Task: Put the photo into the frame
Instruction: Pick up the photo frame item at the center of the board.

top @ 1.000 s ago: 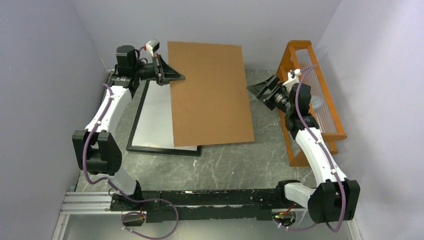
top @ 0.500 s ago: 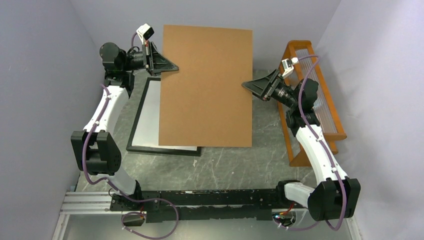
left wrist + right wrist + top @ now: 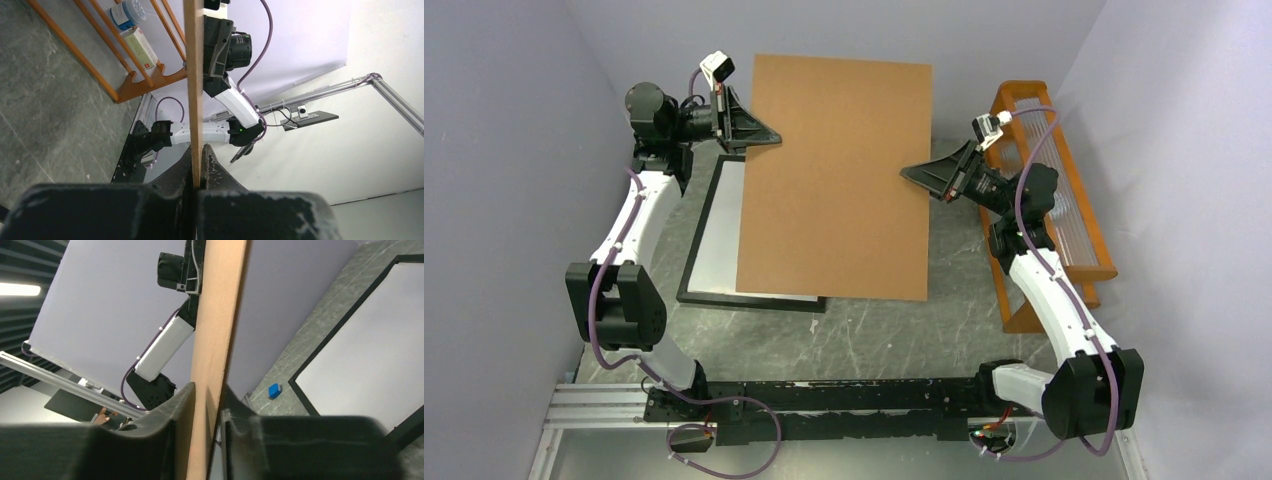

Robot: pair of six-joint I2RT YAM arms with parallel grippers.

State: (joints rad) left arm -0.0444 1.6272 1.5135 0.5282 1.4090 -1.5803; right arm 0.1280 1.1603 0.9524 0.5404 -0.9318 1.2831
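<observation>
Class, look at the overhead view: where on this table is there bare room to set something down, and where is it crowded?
Free: the grey table strip between the near edge of the frame and the base rail. Crowded: the frame on the left, the orange rack on the right. The raised brown board hides the tabletop between them.

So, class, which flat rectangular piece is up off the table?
The plain brown board, its left edge pinched by the left gripper; the white sheet lies inside the thin black frame on the table.
</observation>
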